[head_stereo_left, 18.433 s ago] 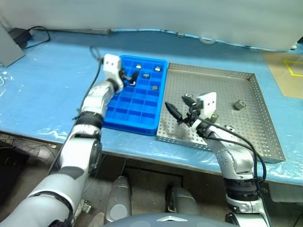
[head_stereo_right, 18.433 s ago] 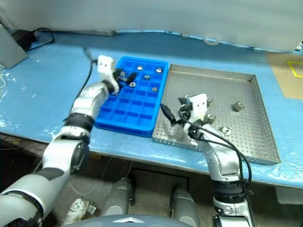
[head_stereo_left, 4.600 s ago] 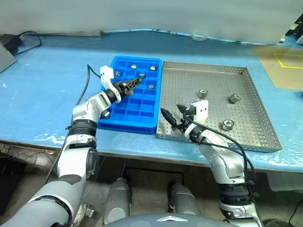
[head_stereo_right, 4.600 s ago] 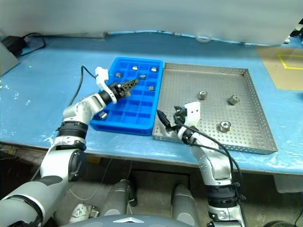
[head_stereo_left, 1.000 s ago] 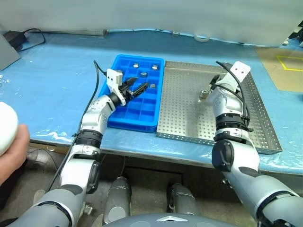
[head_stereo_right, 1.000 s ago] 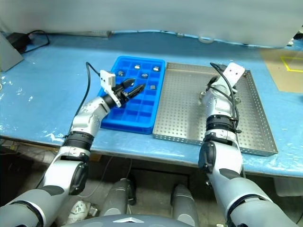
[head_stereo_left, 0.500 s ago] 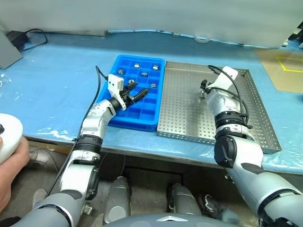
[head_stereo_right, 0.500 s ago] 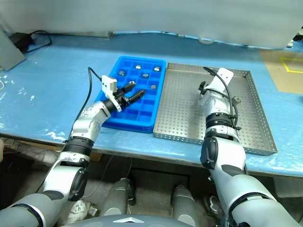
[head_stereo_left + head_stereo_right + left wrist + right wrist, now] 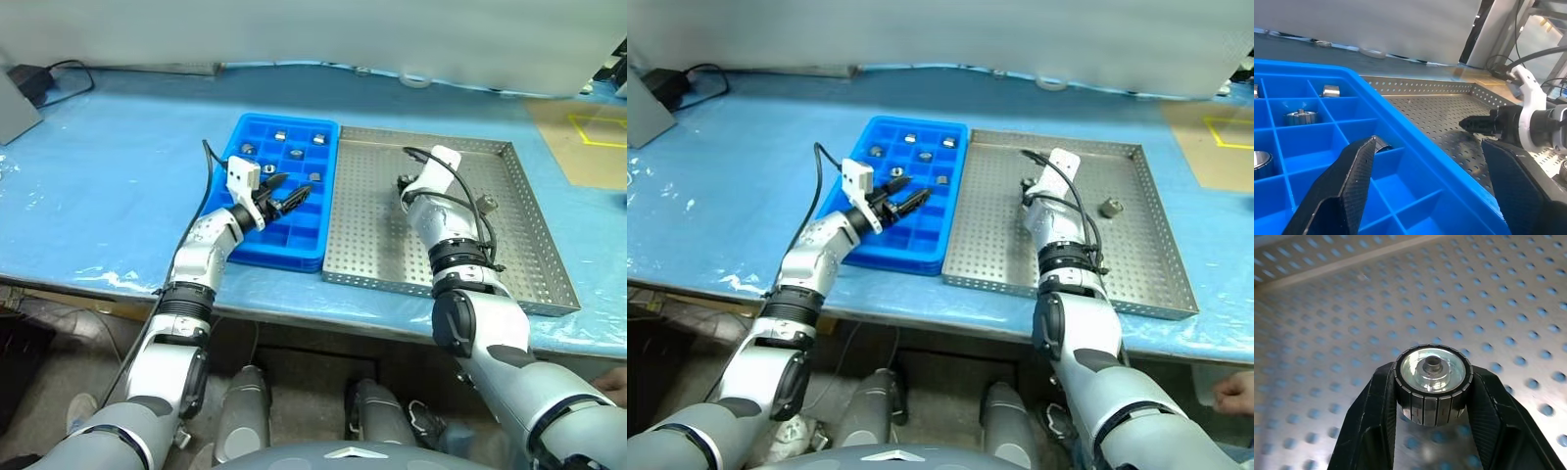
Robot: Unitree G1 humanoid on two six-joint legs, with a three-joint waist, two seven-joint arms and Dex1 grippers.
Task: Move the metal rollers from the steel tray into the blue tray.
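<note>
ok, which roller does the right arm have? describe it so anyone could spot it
Find the large perforated silver steel tray to the right of the bright blue compartment tray. Over the steel tray's far left part, the right gripper has its two black fingers clamped on a short shiny ribbed metal roller. Unlike the other roller lying free further right in that tray, this one sits between fingers.

I am working at what looks like a workshop or factory bench: a long table covered in blue plastic sheeting, a perforated steel tray beside a blue tray of parts compartments, black cables trailing far left of my left hand, yellow tape on a brown board beyond my right.
</note>
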